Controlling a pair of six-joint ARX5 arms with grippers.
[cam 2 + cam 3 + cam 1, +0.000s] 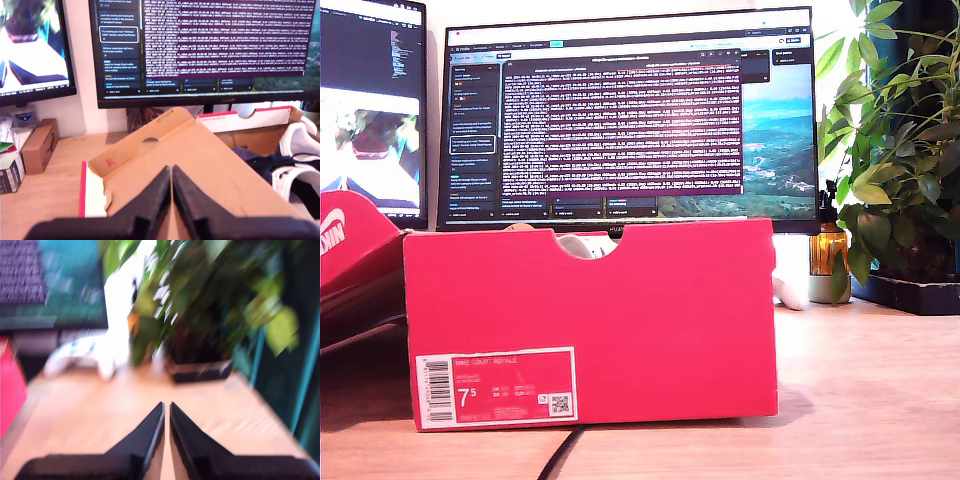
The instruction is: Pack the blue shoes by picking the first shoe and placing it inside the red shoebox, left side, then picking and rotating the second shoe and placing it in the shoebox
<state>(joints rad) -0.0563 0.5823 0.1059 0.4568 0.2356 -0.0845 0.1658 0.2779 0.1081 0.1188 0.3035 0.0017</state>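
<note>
Here, boxy red cardboard shoebox point(620, 320), half-round notch

A wide monitor point(630, 115) full of terminal text stands at the back of the wooden desk point(880, 400), with a second screen point(370, 110) at the exterior view's left. A red lid point(350, 250) leans below that screen. At the exterior view's right sits a leafy potted plant point(900, 150), an amber bottle point(830, 250) just beside it.

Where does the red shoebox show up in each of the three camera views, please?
Exterior view: the red shoebox fills the centre foreground, its 7.5 label facing the camera.
First wrist view: seen from above, open, brown inside, beyond my first claw.
Second wrist view: probably the blurred red sliver at the edge.
Shared landmark: the wide monitor behind it.
</note>
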